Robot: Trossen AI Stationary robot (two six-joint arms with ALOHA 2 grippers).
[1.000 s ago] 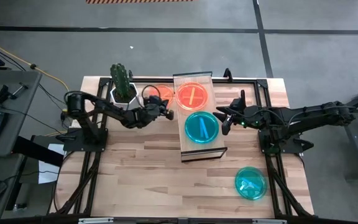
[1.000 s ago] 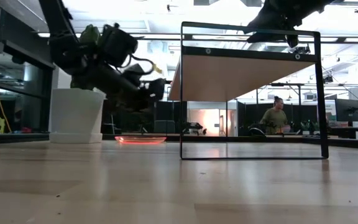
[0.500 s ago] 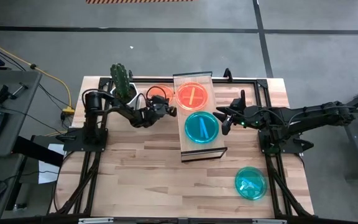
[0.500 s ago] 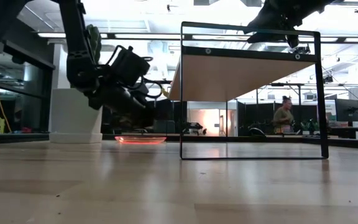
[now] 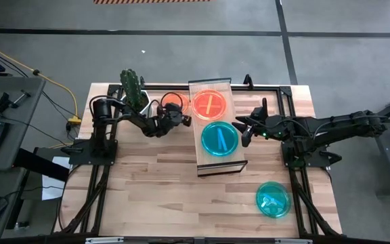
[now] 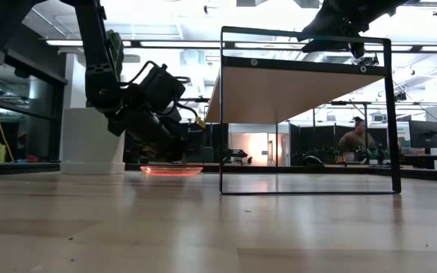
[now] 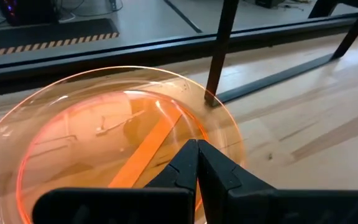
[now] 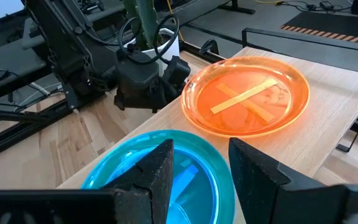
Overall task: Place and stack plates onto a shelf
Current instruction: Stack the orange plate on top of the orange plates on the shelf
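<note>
An orange plate (image 5: pixel 173 101) lies flat on the table between the cactus pot and the shelf (image 5: pixel 217 163); it also shows in the left wrist view (image 7: pixel 98 137) and the low view (image 6: pixel 171 170). My left gripper (image 7: pixel 196 148) is shut and slants down just over that plate's near side. On the shelf top lie a second orange plate (image 5: pixel 208 103) and a teal plate (image 5: pixel 219 138). My right gripper (image 8: pixel 201 163) is open and empty, hovering at the shelf's right side over the teal plate (image 8: pixel 160 168). Another teal plate (image 5: pixel 273 199) lies on the table at the near right. My left gripper's shut fingertips (image 7: pixel 188 155) stand over the inside of the orange plate near its rim (image 7: pixel 229 140), slanting down from the table's near left. I cannot tell whether they touch it. The plate lies flat on the table.
A white pot with a cactus (image 5: pixel 134 95) stands close to the left of the orange plate. The shelf's dark frame legs (image 6: pixel 221 114) stand just right of that plate. The table's near half (image 5: pixel 161 196) is bare wood but for the teal plate at the right. A person shows in the room beyond.
My left gripper has gone down and a little toward the table's far edge, from well above the table to just over the orange plate on the table. The plates and my right gripper have kept still.
</note>
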